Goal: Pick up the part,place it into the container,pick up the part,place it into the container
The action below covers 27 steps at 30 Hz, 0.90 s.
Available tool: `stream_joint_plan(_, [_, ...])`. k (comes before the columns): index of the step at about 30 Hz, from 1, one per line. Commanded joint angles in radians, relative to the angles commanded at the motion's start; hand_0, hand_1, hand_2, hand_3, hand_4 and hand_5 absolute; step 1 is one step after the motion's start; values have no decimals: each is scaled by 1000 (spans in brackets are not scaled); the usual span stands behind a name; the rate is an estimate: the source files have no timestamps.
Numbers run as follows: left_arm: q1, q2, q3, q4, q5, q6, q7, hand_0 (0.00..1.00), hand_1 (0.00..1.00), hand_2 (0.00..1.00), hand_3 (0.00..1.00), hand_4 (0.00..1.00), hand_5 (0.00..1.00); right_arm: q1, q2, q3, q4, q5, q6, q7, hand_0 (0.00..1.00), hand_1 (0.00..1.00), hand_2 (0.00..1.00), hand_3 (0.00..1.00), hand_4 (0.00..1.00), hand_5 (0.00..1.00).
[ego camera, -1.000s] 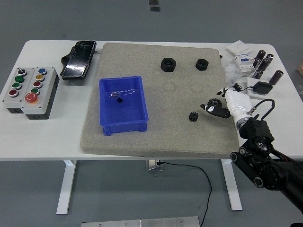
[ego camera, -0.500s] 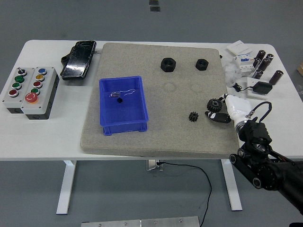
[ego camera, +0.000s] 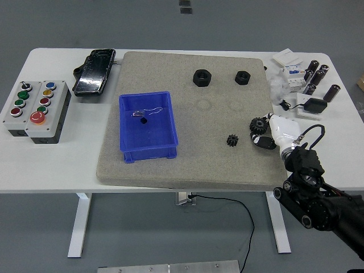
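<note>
A black gear [ego camera: 257,123] lies on the grey felt mat [ego camera: 187,165] near its right edge. My right hand [ego camera: 259,133], white-backed on a black arm, comes in from the lower right and sits right against this gear, partly covering its near side. A smaller black gear [ego camera: 231,140] lies on the mat just left of the hand. The blue container [ego camera: 166,128] stands on the mat's left half with a small dark part [ego camera: 143,120] and a thin wire inside. The left arm is out of view.
Two black nuts [ego camera: 201,77] [ego camera: 243,77] sit at the mat's far edge. A button box [ego camera: 35,110] and a black device [ego camera: 94,71] are at the left. Capacitors [ego camera: 316,73], white parts and a black adapter [ego camera: 313,105] crowd the far right.
My right hand has sunk toward the table and drawn in close against the larger gear. The gear has hardly moved.
</note>
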<state>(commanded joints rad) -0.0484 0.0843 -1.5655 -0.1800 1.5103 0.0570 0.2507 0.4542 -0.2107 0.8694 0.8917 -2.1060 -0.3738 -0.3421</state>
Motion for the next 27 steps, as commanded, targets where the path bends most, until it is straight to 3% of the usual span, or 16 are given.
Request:
stream_joint_plan(6, [0, -1, 1, 0, -1, 0, 0, 668, 633, 529, 599, 697, 346, -2, -2, 4, 30, -2, -26, 4, 547, 560, 529, 692, 400, 2])
stream_joint_plan(17, [1, -1, 2, 0, -1, 1, 1, 669, 634, 537, 600, 699, 347, 26, 5, -31, 149, -3, -58, -3, 544, 561, 527, 691, 410, 2])
stream_joint_plan(27, [2, 1, -5, 0, 9, 1, 4, 669, 633, 541, 600, 701, 347, 140, 90, -201, 275, -7, -67, -29, 542, 559, 527, 691, 405, 2])
